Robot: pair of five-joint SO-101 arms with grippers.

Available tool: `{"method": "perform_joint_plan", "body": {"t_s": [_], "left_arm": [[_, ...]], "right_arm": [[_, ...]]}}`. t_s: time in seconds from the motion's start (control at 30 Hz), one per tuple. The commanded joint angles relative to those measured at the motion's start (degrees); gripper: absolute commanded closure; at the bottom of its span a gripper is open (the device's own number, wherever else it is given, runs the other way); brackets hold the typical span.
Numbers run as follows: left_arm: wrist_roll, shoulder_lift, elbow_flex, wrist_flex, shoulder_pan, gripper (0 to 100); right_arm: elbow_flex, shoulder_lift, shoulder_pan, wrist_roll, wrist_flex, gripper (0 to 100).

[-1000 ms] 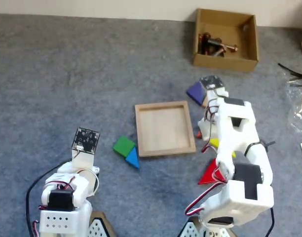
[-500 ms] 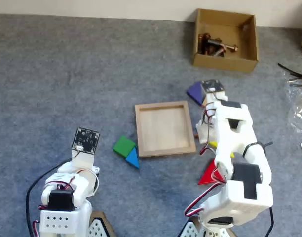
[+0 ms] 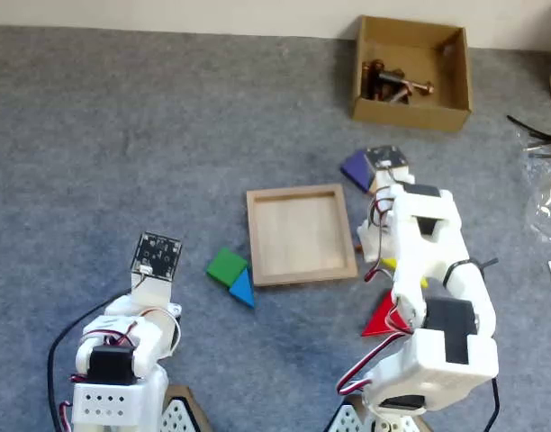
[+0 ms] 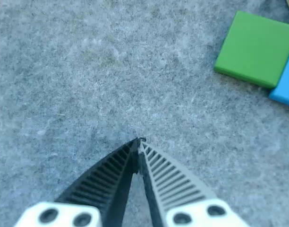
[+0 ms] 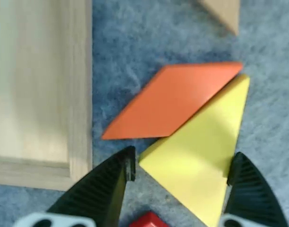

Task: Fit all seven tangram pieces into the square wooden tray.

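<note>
The square wooden tray (image 3: 301, 234) lies mid-table with nothing in it; its rim (image 5: 81, 85) runs beside the right arm's pieces. My right gripper (image 5: 180, 165) is open, its fingers on either side of a corner of the yellow triangle (image 5: 201, 151). An orange parallelogram (image 5: 170, 101) touches that triangle. A red piece (image 3: 382, 317) and a purple piece (image 3: 356, 167) lie near the right arm. A green square (image 3: 226, 265) and a blue triangle (image 3: 242, 288) sit left of the tray. My left gripper (image 4: 137, 142) is shut over bare carpet, apart from the green square (image 4: 255, 49).
A cardboard box (image 3: 410, 72) with small metal items stands at the back right. A pale wooden piece (image 5: 222, 12) lies beyond the orange one. Plastic wrapping (image 3: 546, 207) sits at the right edge. Grey carpet spreads open to the left and back.
The right arm has shifted slightly toward the front of the table between the earliest frame and now. The left arm has kept still.
</note>
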Motion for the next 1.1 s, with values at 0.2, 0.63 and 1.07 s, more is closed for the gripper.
{"method": "perform_joint_plan", "body": {"t_s": [0.2,0.63,1.07], "left_arm": [[0.4,-0.3,1.2,0.2,1.4,99],[0.4,-0.3,1.2,0.2,1.4,99],[0.4,-0.3,1.2,0.2,1.4,99]], "right_arm": [[-0.2,-0.7,-0.6,1.0,-1.2,80.3],[2.2,-1.1,-0.6,1.0,-3.9,84.7],[2.0,-1.0,-0.7,1.0,-3.9,89.7]]}}
